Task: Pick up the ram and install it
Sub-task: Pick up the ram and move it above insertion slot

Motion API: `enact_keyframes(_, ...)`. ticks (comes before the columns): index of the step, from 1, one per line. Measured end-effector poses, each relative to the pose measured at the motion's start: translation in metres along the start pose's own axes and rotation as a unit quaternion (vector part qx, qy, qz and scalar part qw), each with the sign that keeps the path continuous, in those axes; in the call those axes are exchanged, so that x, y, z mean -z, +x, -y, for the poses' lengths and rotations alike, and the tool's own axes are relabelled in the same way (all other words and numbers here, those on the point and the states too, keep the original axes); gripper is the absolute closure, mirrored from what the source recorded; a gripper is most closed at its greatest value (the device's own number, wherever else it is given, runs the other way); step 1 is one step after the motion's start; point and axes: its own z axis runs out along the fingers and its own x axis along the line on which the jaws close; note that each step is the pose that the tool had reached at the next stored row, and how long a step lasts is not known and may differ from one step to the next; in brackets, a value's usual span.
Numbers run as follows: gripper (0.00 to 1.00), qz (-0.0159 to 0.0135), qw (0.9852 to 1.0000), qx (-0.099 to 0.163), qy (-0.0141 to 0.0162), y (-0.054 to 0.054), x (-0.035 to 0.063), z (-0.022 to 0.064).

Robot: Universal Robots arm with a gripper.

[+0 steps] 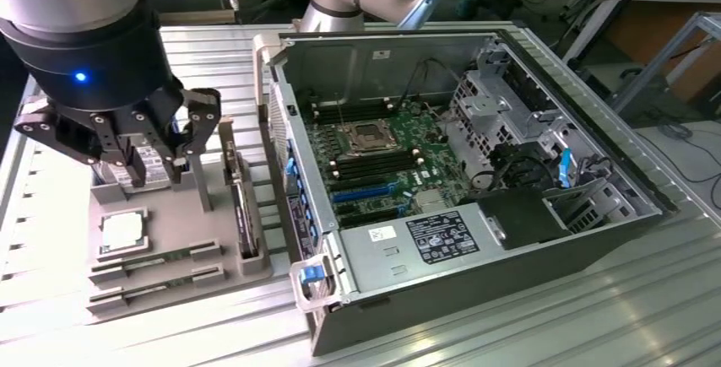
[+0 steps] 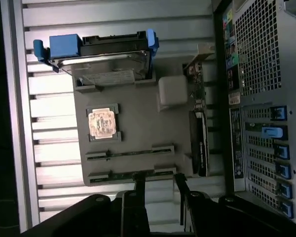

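The hand (image 1: 147, 163) is held above the near end of the grey fixture (image 1: 169, 215), its fingers spread with nothing between them. The ram (image 1: 152, 259) is seated on edge in a slot at the fixture's near end, with a second stick (image 1: 152, 284) parallel and just beside it. Both lie on the hand's side of the CPU (image 1: 121, 230) and apart from it. In the wrist view, the long axis of the ram is seen to run along the line joining the two fingers (image 2: 138, 195), not across it. The open computer case (image 1: 474, 131) stands on the worktop (image 1: 541, 316) toward the exterior view's right.
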Motion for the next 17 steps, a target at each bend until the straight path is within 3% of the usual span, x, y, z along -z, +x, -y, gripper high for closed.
enact_keyframes(2, 0.64, -0.0020, 0.9991, 0.041, -0.0010, 0.000, -0.0064, 0.0003)
enact_keyframes(3, 0.64, -0.0032, 0.9978, 0.067, -0.0017, 0.000, -0.0099, 0.0005)
enact_keyframes(5, 0.64, -0.0056, 0.9933, 0.115, -0.0029, 0.000, -0.0169, 0.0008)
enact_keyframes(7, 0.64, -0.0066, 0.9906, 0.137, -0.0034, 0.000, -0.0202, 0.0010)
enact_keyframes(8, 0.64, -0.0074, 0.9882, 0.153, -0.0038, 0.001, -0.0225, 0.0011)
enact_keyframes(9, 0.64, -0.0085, 0.9840, 0.178, -0.0045, 0.001, -0.0263, 0.0013)
enact_keyframes(11, 0.64, -0.0096, 0.9799, 0.199, -0.0050, 0.001, -0.0293, 0.0014)
enact_keyframes(13, 0.64, -0.0116, 0.9703, 0.242, -0.0061, 0.001, -0.0356, 0.0017)
enact_keyframes(17, 0.64, -0.0143, 0.9544, 0.298, -0.0075, 0.001, -0.0441, 0.0021)
